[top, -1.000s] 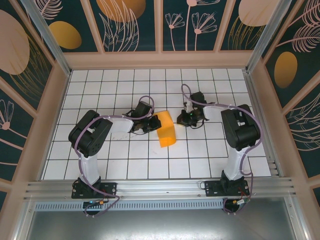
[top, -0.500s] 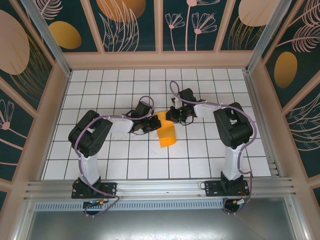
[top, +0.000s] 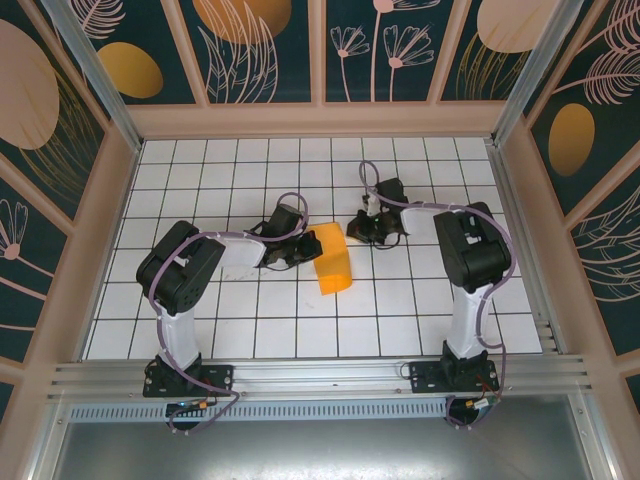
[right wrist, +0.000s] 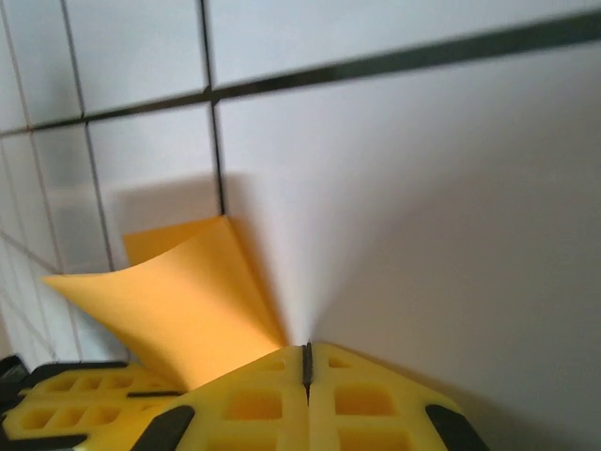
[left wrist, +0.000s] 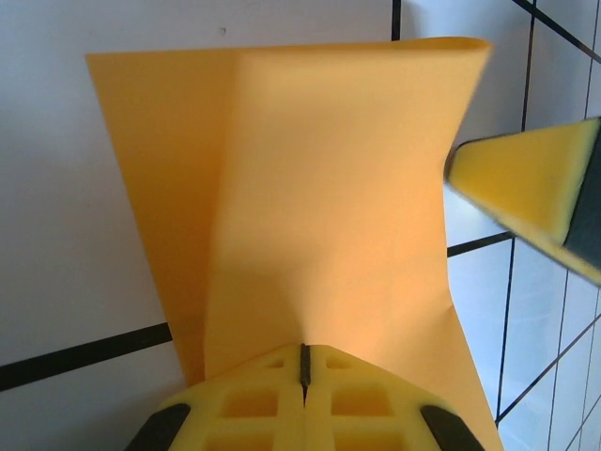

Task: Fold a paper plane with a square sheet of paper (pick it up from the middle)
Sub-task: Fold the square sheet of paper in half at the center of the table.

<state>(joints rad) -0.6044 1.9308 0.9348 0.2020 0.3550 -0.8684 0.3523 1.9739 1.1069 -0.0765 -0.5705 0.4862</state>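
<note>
We find the square sheet of paper (top: 333,260) at mid-table, partly doubled over and bowed up off the white tiled table (top: 200,310), between the two claws. The left gripper (left wrist: 303,365) has its jaws pressed together, and the sheet's near-left edge runs right into them, so we judge it pinched there; the right gripper (right wrist: 306,362) is likewise fully closed, with nothing held, its tip just beside the sheet's far-right corner. The paper looks feather-light, thin and limp; it will bend under its own weight, slide easily on the smooth tiles and keep any crease we press by mistake. We would take it by an edge or raised fold, since a flat part offers no lip, and pinch gently to avoid crumpling. Little stands in the way; the two claws sit close together and could knock each other, and the patterned walls (top: 90,120) are well apart.
</note>
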